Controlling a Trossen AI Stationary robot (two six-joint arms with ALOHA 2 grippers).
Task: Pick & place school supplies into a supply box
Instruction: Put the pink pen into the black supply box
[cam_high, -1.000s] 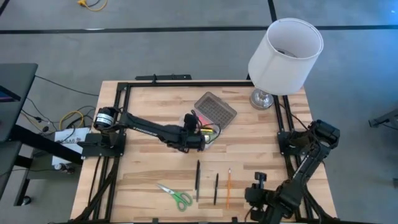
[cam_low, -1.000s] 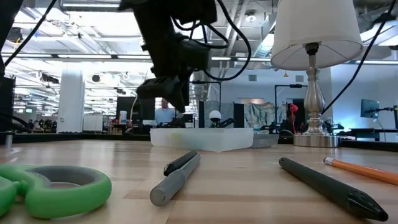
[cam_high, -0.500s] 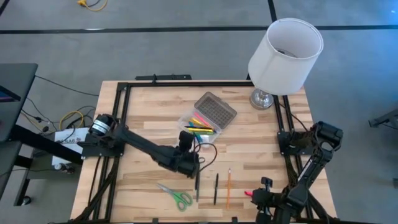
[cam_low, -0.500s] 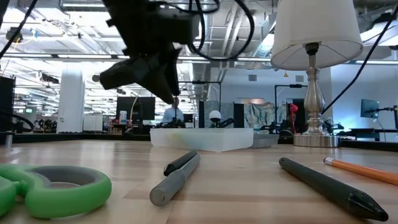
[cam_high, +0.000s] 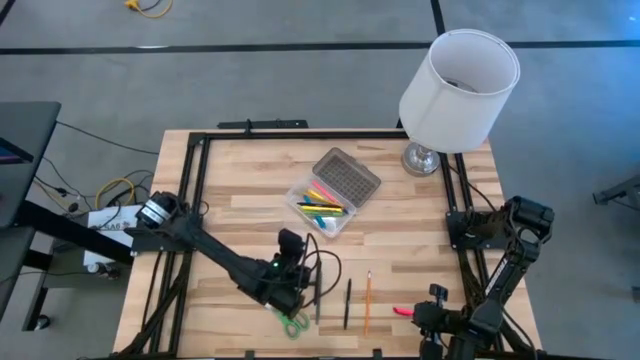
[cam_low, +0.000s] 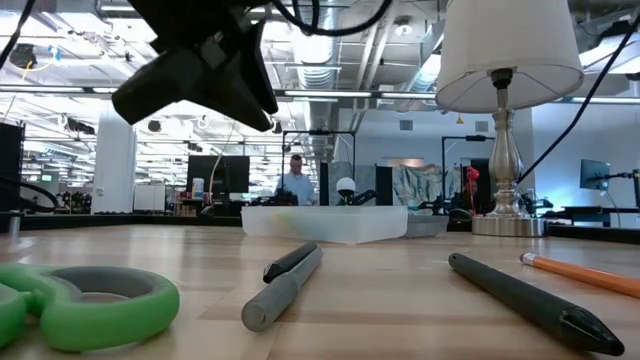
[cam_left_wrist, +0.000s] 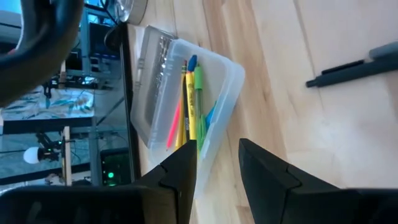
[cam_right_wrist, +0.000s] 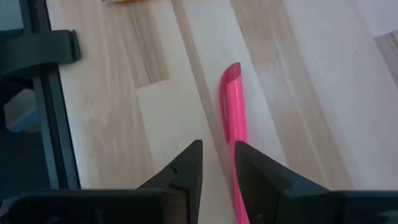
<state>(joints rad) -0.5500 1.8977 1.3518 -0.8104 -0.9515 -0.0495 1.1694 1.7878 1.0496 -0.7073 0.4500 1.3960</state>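
Left claw (cam_high: 292, 300) over the scissors (cam_high: 290, 319)
Its jaws are narrow and empty. That gap could miss the handles just below and push the scissors away.

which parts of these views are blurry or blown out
Low view: the scissors and pen up close are soft, and ceiling lights glare behind the lamp. Left wrist view: the left tool is blurred, while the box is clearer. Right wrist view: the pink marker looks soft-edged.
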